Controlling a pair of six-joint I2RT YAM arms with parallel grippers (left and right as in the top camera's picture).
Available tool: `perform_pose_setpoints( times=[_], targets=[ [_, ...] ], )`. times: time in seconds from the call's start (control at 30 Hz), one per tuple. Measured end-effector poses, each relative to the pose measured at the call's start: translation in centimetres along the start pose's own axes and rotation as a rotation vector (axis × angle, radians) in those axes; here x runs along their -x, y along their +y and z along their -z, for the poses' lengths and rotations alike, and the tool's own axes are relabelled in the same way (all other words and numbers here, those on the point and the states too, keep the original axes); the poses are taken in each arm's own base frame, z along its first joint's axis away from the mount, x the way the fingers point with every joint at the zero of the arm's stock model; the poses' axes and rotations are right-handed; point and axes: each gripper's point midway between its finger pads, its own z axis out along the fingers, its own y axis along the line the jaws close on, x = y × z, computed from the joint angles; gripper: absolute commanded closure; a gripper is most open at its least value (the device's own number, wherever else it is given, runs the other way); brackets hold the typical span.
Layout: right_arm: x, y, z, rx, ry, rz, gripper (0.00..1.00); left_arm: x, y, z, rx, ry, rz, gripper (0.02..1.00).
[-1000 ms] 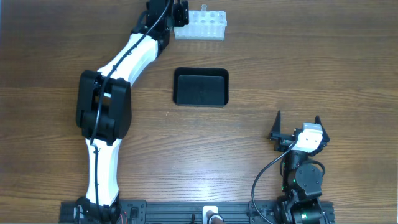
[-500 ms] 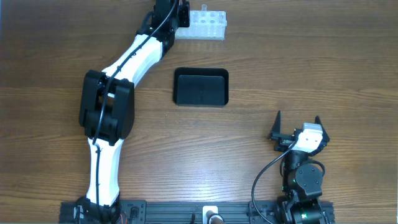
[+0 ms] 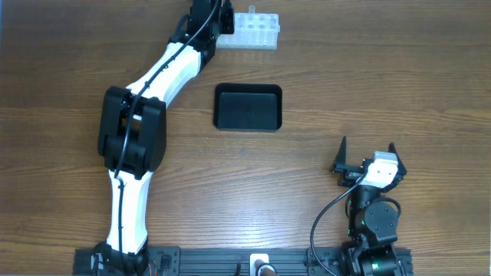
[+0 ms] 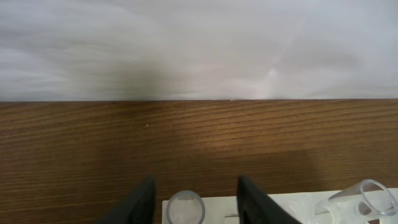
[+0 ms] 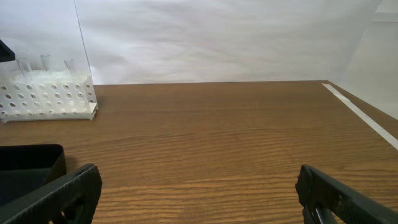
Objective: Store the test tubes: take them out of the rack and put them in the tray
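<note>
L arm stretches up the table (image 3: 399,69) to its far edge, w/ the left pincer (image 4: 196,183) at the end of the clear rack (image 3: 247,31) that lies to the left in the top view. In the left wrist view its fingers (image 4: 142,202) are spread, one on each side of the open mouth of a test tube (image 4: 185,208) standing in the rack. A gap shows betw. the tube rim & each finger, so nothing is pinched. A second tube (image 4: 368,198) stands farther along the rack's white top. Beyond the rack there's a strip of wood, then a white wall (image 4: 199,43). The right wrist view shows the rack from the side, w/ a few tube tops (image 5: 45,62) sticking up out of it. The black tray (image 3: 248,107) sits on the table nearer the arms' bases than the rack, near it but not touching, approx. mid-table. R arm is folded close to its base at the lower right of the top view. The right pincer (image 3: 367,157) is spread wide & grips nothing, low over bare wood, well apart from tray & rack. In its own wrist view a corner of the tray lies just beyond one finger (image 5: 62,193).
</note>
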Motion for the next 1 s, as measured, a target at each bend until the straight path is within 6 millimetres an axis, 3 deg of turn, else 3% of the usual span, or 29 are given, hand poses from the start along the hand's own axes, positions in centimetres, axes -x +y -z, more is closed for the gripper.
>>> perform_pose_setpoints(
  times=[0.6, 1.0],
  targets=[
    [0.0, 0.0, 0.0, 0.0, 0.0, 0.0, 0.007, -0.01, 0.0, 0.0, 0.0, 0.0, -0.001, 0.847],
    [0.0, 0.0, 0.0, 0.0, 0.0, 0.001, 0.009, 0.0, 0.07, 0.0, 0.004, 0.0, -0.001, 0.91]
  ],
)
